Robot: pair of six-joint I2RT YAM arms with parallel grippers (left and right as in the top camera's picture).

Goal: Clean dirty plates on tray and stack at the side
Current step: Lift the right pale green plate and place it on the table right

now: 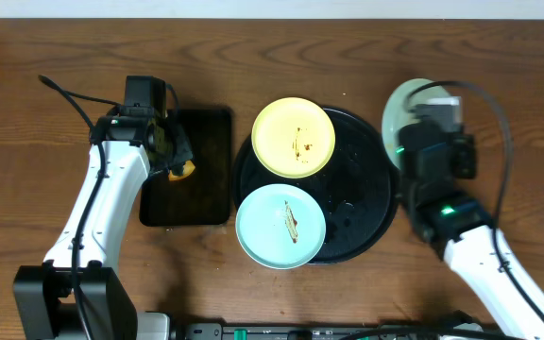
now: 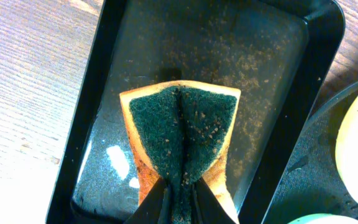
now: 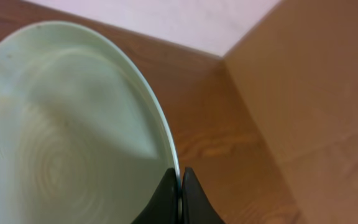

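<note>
Right gripper [image 3: 180,179]: pinching pale mint round plastic plate [image 3: 61,137] by its rim.
Left gripper [image 2: 179,200]: squeezing green-topped yellow sponge [image 2: 182,124].
Handling: seeming light, stiff, slick; rim gripping best.

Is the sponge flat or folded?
Folded: the left gripper squeezes the sponge, creasing its green face down the middle.

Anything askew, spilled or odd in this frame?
The yellow plate and the smeared mint-blue plate both overhang the left rim of the round black tray instead of lying inside it. Brown specks are scattered over the left wrist camera's lens, showing across table, tray and sponge alike.
</note>
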